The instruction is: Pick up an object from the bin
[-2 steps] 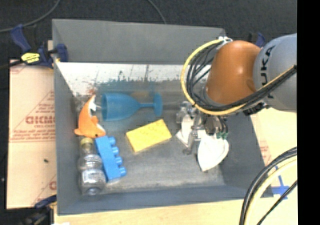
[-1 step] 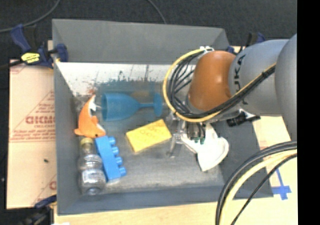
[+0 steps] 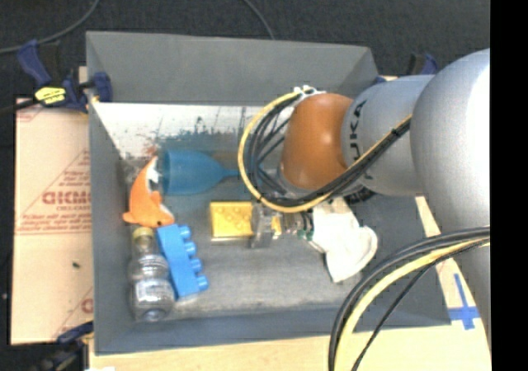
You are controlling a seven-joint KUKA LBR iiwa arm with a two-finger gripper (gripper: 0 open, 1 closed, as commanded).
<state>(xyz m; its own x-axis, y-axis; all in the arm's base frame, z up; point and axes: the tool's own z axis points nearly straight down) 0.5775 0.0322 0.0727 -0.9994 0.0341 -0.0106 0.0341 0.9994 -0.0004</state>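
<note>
1. At the left wall, the orange fish toy (image 3: pixel 148 200), blue brick (image 3: pixel 183 258) and clear bottle (image 3: pixel 151 287) crowd together; we should avoid them.
2. Mid-bin lies the yellow block (image 3: pixel 229 219), with the gripper (image 3: pixel 266 229) at its right edge; open or closed, we cannot tell. We should centre over it.
3. To the right, a white cloth (image 3: pixel 346 246) lies close; the bin (image 3: pixel 272 291) has open floor along its near side.

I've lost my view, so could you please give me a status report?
Claw low at yellow block's right edge. Block flat on bin floor. White rag just right of claw.
</note>
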